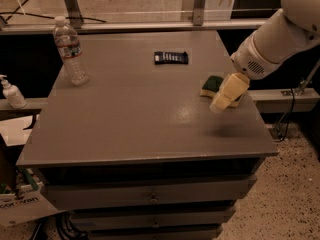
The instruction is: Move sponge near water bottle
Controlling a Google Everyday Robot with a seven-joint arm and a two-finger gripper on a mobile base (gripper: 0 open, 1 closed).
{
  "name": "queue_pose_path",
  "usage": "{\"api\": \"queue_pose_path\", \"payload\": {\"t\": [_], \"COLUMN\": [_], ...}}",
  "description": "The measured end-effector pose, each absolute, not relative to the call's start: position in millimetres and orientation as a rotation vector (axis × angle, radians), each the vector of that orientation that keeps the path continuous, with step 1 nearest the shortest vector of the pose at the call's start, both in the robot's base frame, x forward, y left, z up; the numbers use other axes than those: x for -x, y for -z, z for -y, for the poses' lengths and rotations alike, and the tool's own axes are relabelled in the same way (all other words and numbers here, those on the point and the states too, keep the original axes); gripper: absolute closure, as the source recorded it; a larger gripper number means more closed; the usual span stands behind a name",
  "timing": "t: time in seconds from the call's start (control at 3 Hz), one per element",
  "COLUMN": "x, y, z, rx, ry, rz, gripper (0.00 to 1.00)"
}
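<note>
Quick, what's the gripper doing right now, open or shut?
Gripper: cannot be told whether open or closed; it hangs at the sponge, partly hiding it.

place: looking like a lab or workshop | signs: grey drawer cabinet [150, 134] sitting on speckled floor [285, 204], cable [291, 109] trailing beside it | gripper [219, 104]: hanging over the cabinet top's right side

The gripper [220, 100] hovers over the grey table [135, 119], near its edge. A flat black device [171, 57] lies beyond the gripper, well apart, farther back. A white pump bottle [11, 92] stands off the table, far across from the gripper.
</note>
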State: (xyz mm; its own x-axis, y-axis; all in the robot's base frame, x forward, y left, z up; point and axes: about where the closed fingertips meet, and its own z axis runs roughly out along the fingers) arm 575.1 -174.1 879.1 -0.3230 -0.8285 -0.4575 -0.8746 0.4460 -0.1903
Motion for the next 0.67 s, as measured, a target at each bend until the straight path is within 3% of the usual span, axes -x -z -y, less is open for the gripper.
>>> {"api": "queue_pose_path", "payload": {"t": [0.67], "x": [-610.9], "y": [-831.8], "z": [201.7], "rx": [1.298], "ry": [-0.099], "rz": [-2.365], "gripper": [0.0]}}
